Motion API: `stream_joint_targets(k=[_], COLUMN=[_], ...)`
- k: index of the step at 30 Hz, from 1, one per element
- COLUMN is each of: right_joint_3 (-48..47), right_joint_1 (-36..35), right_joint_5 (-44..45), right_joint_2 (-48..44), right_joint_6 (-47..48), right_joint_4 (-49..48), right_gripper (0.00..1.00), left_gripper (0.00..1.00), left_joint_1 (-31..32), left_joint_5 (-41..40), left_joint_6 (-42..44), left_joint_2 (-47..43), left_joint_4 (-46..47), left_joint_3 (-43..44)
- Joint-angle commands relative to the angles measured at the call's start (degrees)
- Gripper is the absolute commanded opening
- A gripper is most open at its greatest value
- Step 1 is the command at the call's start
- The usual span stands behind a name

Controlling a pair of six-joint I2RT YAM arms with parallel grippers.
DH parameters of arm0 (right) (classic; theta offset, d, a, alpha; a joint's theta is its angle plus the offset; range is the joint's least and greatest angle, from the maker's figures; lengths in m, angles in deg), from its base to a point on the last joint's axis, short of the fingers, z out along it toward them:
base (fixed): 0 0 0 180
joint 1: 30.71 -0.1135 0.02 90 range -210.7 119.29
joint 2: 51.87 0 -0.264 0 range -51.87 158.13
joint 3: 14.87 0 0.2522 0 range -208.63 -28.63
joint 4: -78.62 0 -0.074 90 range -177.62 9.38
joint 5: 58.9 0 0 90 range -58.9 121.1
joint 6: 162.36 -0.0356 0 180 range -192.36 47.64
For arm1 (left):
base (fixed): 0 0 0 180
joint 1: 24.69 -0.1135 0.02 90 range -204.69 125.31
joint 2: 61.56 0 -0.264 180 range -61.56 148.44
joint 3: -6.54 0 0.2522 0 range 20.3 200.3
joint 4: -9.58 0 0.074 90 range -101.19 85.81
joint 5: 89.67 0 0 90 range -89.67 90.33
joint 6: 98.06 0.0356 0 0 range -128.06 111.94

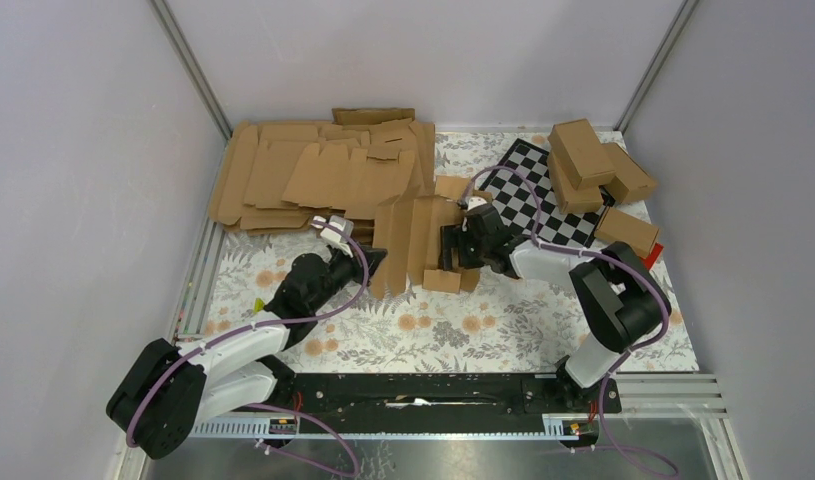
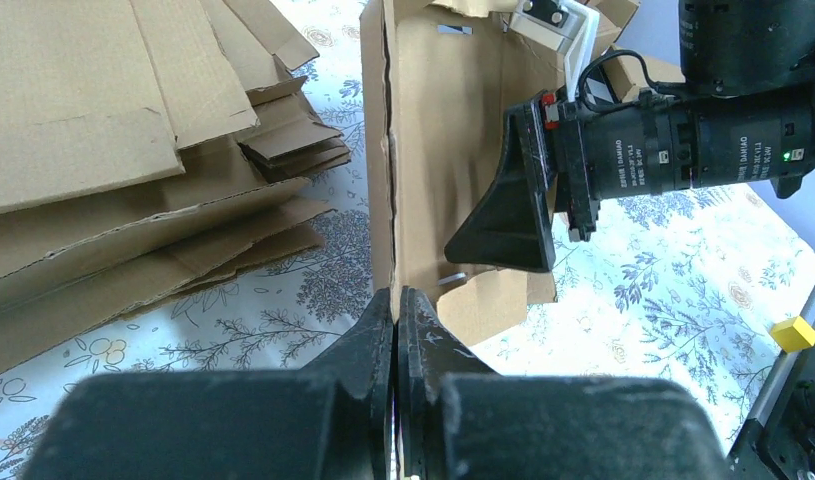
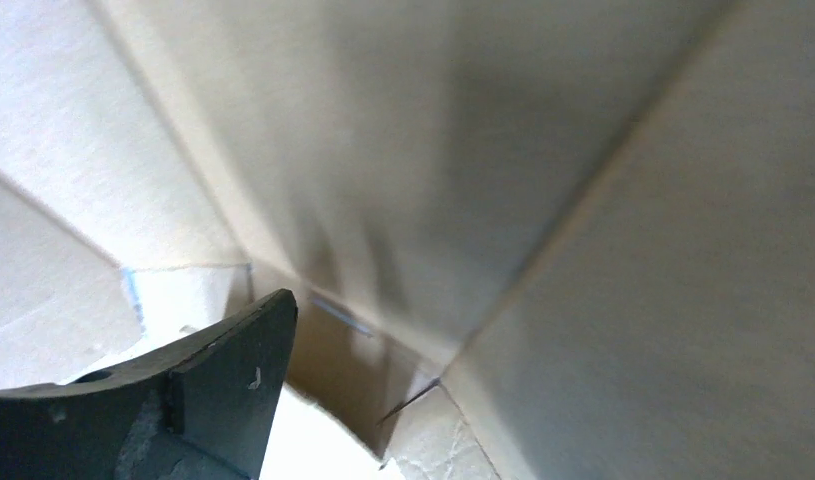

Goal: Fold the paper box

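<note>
Currently box (image 1: 408, 240) stands on edge between both arms; left gripper (image 2: 395, 300) clenched at its left edge, likely steadying it; right gripper (image 1: 453, 245) spread wide, one finger inside, likely to square a wall.

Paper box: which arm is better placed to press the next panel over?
Right. The right pincer stands open among the upright panels of the paper box; the left pincer is shut at its edge, seemingly steadying it.
</note>
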Motion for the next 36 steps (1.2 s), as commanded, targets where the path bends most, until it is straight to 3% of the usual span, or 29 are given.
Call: stream_joint_targets(k=[1, 16, 24, 36], right_joint_3=[1.07, 6.45, 8.14, 8.78], right_joint_1=[-2.57, -5.32, -5.37, -8.49], right_joint_5=[-11.3, -13.49, -10.51, -1.96], right_joint_2=[0.77, -7.44, -9.77, -12.01], right_joint_6=[1.93, 3.64, 3.66, 5.58], right_joint_4=[0.75, -6.69, -7.26, -6.1], right_gripper=[0.9, 0.99, 1.0, 0.99], left_gripper=[0.0, 0.0, 0.0, 0.0], left_joint_1=[0.46, 0.74, 0.75, 0.74], left_joint_5=[-0.71, -0.86, -1.2, -4.18], left_joint_6=[1.19, 1.13, 0.87, -2.59], left_joint_2=[-0.29, -0.02, -0.1, -3.29], left_joint_4=[2.34, 2.62, 3.67, 17.71], left_joint_3=[1.92, 2.01, 1.43, -6.35])
